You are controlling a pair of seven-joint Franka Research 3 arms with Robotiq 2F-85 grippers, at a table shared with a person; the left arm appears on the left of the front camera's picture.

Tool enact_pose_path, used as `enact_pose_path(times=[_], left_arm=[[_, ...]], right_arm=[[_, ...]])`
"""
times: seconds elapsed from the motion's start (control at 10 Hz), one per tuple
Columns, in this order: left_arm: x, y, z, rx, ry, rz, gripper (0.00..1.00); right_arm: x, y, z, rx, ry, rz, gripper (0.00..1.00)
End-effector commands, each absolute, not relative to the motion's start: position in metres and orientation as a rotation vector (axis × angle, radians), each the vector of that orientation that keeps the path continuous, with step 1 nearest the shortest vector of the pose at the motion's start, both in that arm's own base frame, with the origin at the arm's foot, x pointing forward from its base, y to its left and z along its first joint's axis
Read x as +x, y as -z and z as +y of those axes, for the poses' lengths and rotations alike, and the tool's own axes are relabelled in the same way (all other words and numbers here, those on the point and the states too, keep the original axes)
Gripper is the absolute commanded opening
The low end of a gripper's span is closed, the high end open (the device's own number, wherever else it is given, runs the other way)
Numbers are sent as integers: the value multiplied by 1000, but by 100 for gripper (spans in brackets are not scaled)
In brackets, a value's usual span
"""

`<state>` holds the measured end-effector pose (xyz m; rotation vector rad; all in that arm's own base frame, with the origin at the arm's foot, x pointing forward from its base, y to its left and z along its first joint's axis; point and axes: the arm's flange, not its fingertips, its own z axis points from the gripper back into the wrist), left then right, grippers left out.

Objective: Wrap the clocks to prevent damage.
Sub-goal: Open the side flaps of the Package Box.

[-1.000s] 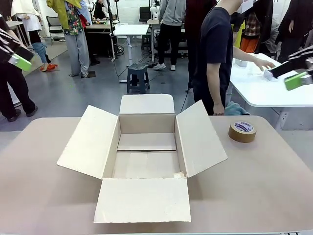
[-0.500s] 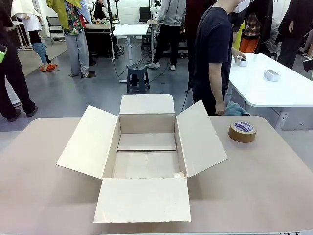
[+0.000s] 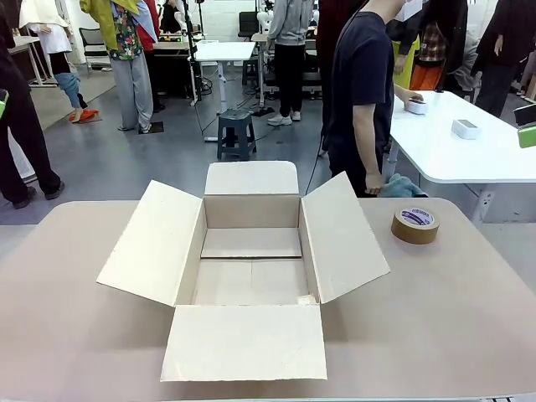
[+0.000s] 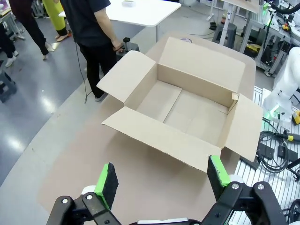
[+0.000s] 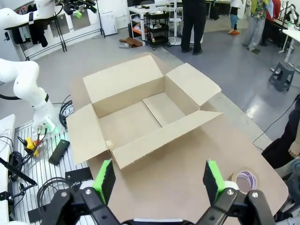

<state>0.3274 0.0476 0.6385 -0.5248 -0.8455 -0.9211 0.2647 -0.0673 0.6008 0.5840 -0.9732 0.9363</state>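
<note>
No clocks can be made out on my table. An open, empty cardboard box [image 3: 251, 251] sits at its middle with all flaps spread, also seen from above in both wrist views, box [image 4: 187, 103] and box [image 5: 136, 112]. My left gripper [image 4: 161, 180] hangs high over the table's left end, open and holding nothing. My right gripper [image 5: 158, 180] hangs high over the right end, open and empty too. A person in a dark T-shirt [image 3: 364, 92] stands at the far side, one hand on a small white item [image 3: 416, 106] on a white table [image 3: 469, 159].
A roll of brown tape [image 3: 415, 224] lies flat to the right of the box, also seen as tape [image 5: 244, 180]. A second small white item [image 3: 465, 127] lies on the white table. A teal cloth [image 3: 400, 186] lies beyond the far edge. Other people stand farther back.
Both grippers have drawn outward, almost leaving the front view at its left and right edges. The person's outstretched arm has come back to the nearer white item.
</note>
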Motion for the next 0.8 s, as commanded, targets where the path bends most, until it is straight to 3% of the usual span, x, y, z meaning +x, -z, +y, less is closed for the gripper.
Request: enact_pose_path(times=[0.0, 0.7], left_arm=[[327, -641, 50, -537, 922, -856, 100], [327, -641, 50, -537, 922, -856, 100]], right_arm=[[265, -600, -71, 614, -943, -976, 100], [265, -600, -71, 614, -943, -976, 100]])
